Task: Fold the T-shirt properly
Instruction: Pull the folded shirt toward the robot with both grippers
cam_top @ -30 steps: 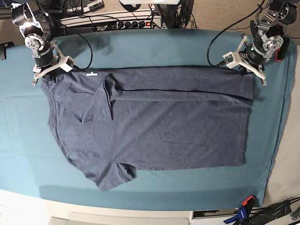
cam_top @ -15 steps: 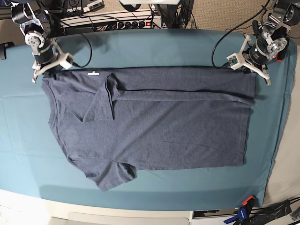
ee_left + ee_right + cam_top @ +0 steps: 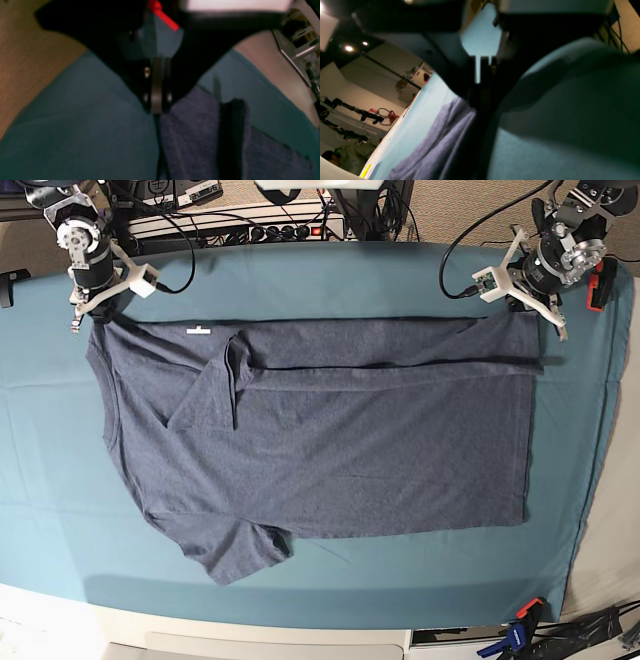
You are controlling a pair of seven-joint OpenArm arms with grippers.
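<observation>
The T-shirt (image 3: 320,435) lies flat on the teal cloth (image 3: 300,280), long axis left to right. Both grippers pinch its far corners: right gripper (image 3: 92,317) at far left, left gripper (image 3: 532,318) at far right, shirt stretching nearward.

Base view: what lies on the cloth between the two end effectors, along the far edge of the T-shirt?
Only the T-shirt itself: its folded-over top edge spans from the right end effector to the left end effector, with a small white tag near the collar.
</observation>
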